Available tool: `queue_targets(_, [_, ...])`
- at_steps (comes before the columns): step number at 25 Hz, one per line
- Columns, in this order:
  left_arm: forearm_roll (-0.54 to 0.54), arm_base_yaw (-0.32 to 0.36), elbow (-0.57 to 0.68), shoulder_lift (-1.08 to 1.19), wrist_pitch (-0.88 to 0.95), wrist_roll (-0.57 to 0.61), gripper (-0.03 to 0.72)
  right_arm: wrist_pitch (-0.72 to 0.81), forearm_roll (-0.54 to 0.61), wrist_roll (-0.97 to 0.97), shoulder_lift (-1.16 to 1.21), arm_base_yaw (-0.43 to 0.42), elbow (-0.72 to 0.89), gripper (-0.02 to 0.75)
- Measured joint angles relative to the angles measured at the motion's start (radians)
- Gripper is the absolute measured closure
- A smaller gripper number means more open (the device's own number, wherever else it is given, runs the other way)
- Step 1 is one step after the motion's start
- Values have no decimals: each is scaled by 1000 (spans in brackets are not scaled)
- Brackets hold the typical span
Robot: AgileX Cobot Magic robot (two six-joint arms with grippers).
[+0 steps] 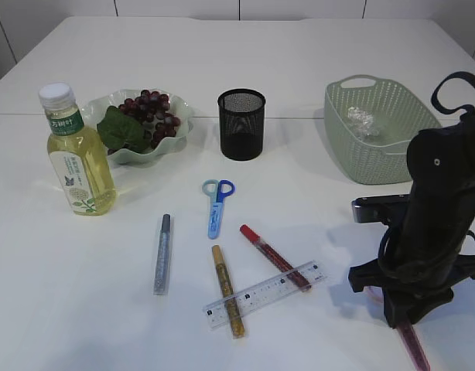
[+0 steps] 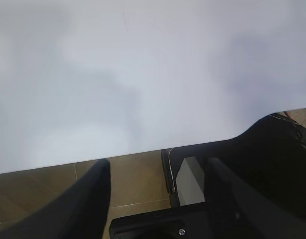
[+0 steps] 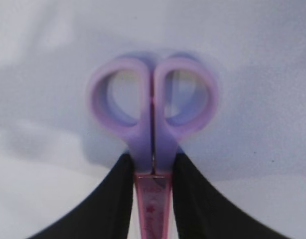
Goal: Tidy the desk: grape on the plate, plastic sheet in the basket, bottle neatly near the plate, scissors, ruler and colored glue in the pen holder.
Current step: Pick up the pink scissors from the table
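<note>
Right pincer (image 3: 153, 172) clamps pink scissors (image 3: 153, 114) below handles, so keep grip firm & blades vertical w/ pen holder (image 1: 241, 124) well up-left; left pincer (image 2: 155, 199) sits wide, idle.

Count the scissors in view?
2. Blue scissors lie on the table in front of the pen holder; purple scissors are clamped in the right gripper at the table's right.

Black wire-mesh pen holder (image 1: 241, 124); woven-look plastic basket (image 1: 377, 139).

right gripper (image 3: 153, 172) low over table, clamped on purple scissors (image 3: 153, 109).
</note>
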Motion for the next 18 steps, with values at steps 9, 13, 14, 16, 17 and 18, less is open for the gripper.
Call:
queue_targets(9, [0, 0, 0, 0, 0, 0, 253, -2, -2, 0, 0, 0, 0, 518])
queue_targets(13, [0, 0, 0, 0, 0, 0, 253, -2, -2, -2, 0, 0, 0, 519])
queue_targets(14, [0, 0, 0, 0, 0, 0, 253, -2, -2, -2, 0, 2, 0, 519])
queue_targets(16, [0, 0, 0, 0, 0, 0, 253, -2, -6, -2, 0, 1, 0, 519])
queue_targets(17, [0, 0, 0, 0, 0, 0, 253, -2, -6, -4, 0, 1, 0, 519])
queue_targets(18, [0, 0, 0, 0, 0, 0, 253, -2, -6, -4, 0, 1, 0, 519])
